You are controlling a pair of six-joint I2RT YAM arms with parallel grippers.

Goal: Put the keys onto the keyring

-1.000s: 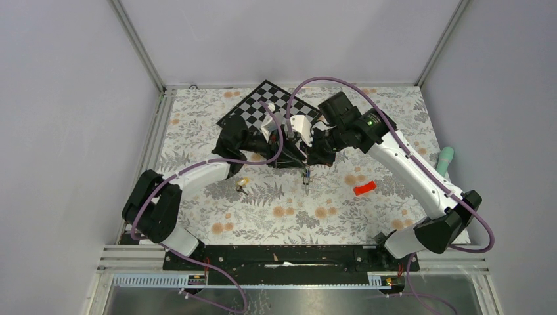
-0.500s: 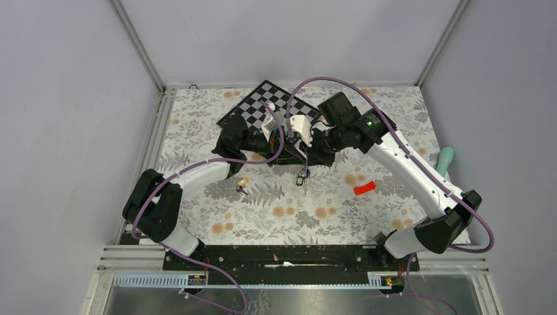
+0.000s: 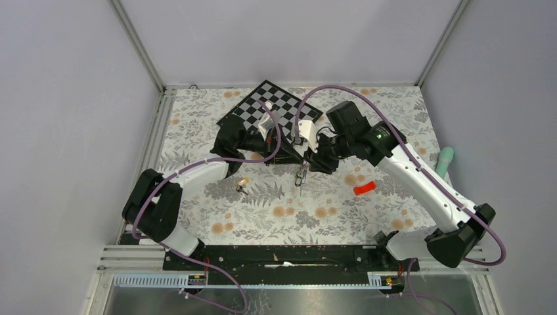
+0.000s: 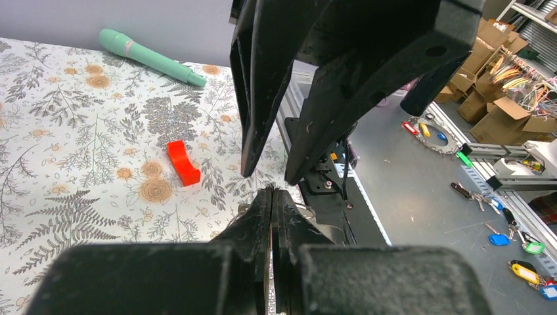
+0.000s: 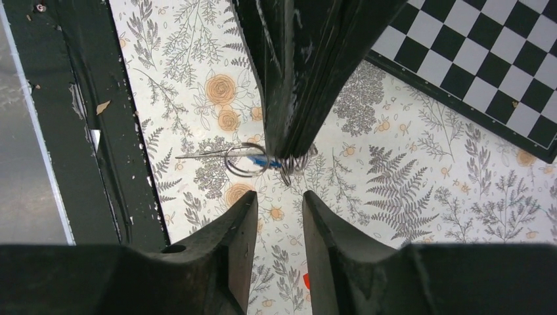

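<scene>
The left end effector [image 5: 286, 147] has its fingers pressed together, pinching the keyring [image 5: 244, 159]. The keyring is a thin grey wire loop that sticks out from the fingertips over the middle of the floral desk [image 3: 276, 210]. It clears the surface. A blue-tagged key [image 5: 261, 161] shows on the ring just beside the pinch. The right end effector [image 5: 279, 200] faces it from 3 o'clock, fingers spread and gripping nothing. A yellow-tagged key [image 3: 242, 184] lies at 9 o'clock of the ring, a red block [image 3: 364, 188] lies at 3 o'clock, and the checkerboard [image 3: 263, 105] is at 12 o'clock.
</scene>
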